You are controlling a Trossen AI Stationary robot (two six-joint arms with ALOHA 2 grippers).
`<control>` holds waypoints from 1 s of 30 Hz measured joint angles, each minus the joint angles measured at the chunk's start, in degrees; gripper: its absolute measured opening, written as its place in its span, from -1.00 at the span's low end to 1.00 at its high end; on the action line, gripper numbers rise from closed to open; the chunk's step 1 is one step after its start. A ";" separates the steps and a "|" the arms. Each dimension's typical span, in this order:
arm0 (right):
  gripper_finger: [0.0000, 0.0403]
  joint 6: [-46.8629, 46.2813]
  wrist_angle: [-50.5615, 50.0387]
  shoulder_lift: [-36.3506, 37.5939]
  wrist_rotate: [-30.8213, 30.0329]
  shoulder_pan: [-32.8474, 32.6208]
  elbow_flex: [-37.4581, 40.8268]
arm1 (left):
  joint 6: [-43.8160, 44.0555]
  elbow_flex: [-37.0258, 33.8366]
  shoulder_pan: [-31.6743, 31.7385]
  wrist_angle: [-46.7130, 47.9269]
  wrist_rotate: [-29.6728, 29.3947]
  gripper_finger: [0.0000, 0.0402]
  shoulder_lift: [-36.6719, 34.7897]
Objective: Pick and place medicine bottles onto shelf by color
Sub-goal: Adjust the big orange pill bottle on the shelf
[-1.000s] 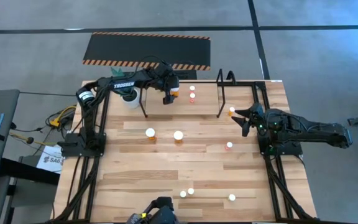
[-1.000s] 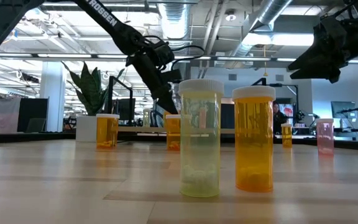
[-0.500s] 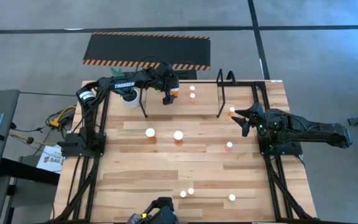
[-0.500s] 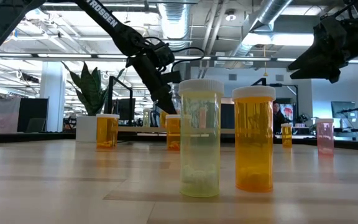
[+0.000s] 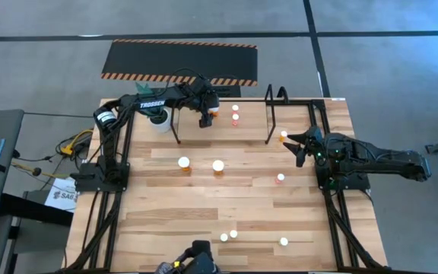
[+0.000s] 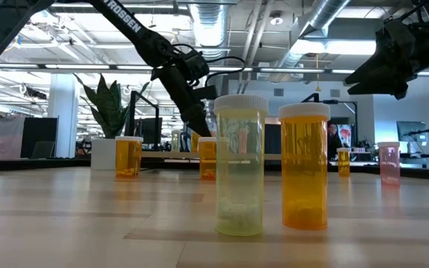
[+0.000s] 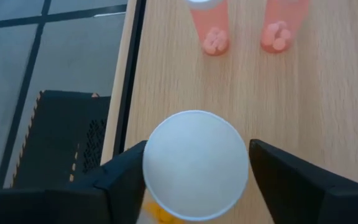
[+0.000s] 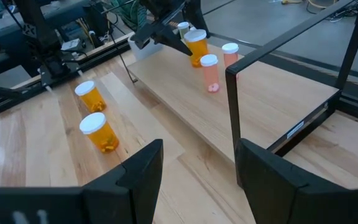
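Left gripper is over the shelf near its left hoop upright, fingers apart with an orange bottle between them; in the left wrist view one finger touches the white cap, the other finger stands slightly off it, so a full clamp cannot be told. Bottle sits on the shelf board close to its far edge, floor and black hazard-striped mat just beyond. Two pink bottles stand on the shelf just beside it, toward the right; open board runs from them to the right upright.

Right gripper hovers at the shelf's right end, fingers apart, holding nothing; a small orange bottle is just beside it, a pink one on the surface nearby.

Two large orange bottles stand mid-surface in front of the shelf, clear wood around them. Three more bottles are near the front edge. Plant pot sits by the shelf's left end.
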State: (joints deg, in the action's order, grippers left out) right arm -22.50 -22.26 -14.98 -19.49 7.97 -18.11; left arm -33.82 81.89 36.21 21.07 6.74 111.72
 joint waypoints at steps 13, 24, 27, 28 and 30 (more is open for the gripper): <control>0.12 0.00 0.00 0.00 0.00 0.00 0.00 | 0.02 -0.02 -0.80 -2.81 0.31 0.00 0.00; 0.12 -0.02 -0.02 0.01 0.00 -0.01 0.00 | 4.41 -0.02 -2.47 -6.84 0.50 0.00 0.00; 0.12 -0.01 -0.01 0.00 0.00 0.00 0.00 | 6.22 -0.02 -2.43 -6.28 0.46 0.00 0.00; 0.12 -0.02 -0.01 0.01 0.00 -0.01 0.00 | 6.58 -0.02 -2.40 -6.29 0.43 0.00 0.00; 0.12 -0.01 -0.02 0.00 0.00 -0.02 0.00 | 7.28 -0.02 -2.40 -6.62 0.39 0.00 0.00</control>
State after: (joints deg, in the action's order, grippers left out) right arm -22.51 -22.28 -14.98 -19.49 7.94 -18.11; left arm -26.55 81.87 33.80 14.44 7.14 111.72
